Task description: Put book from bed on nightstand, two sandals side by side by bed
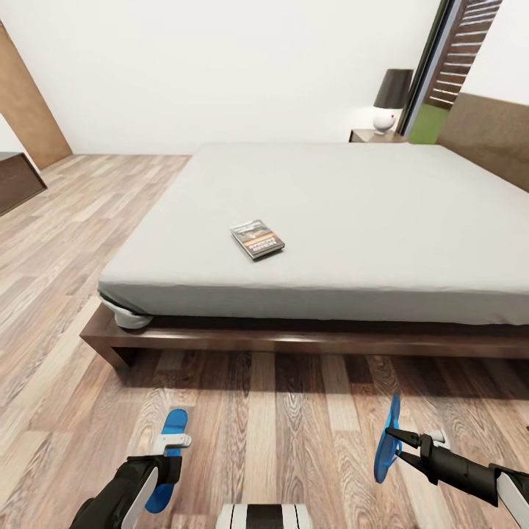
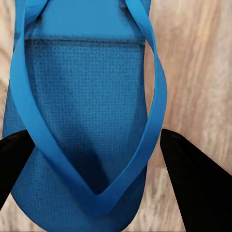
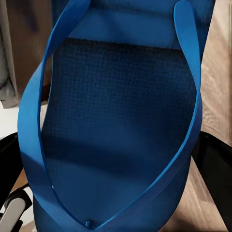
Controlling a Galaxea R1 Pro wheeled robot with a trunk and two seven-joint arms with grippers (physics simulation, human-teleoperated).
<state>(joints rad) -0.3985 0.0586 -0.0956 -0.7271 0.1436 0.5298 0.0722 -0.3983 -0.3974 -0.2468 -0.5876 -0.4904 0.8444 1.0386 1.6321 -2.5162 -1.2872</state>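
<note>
The book lies flat on the grey mattress of the bed, near its front left part. One blue sandal is held above the wood floor in front of the bed. My left gripper holds it, its black fingers on either side of the sandal. The other sandal stands on edge above the floor, with my right gripper shut on it; it shows close up in the right wrist view. A nightstand stands at the bed's far side.
A lamp with a dark shade stands on the nightstand. The bed's dark wooden frame runs across in front of me, with a headboard at the right. A low dark cabinet is at the far left. Wood floor stretches between the sandals.
</note>
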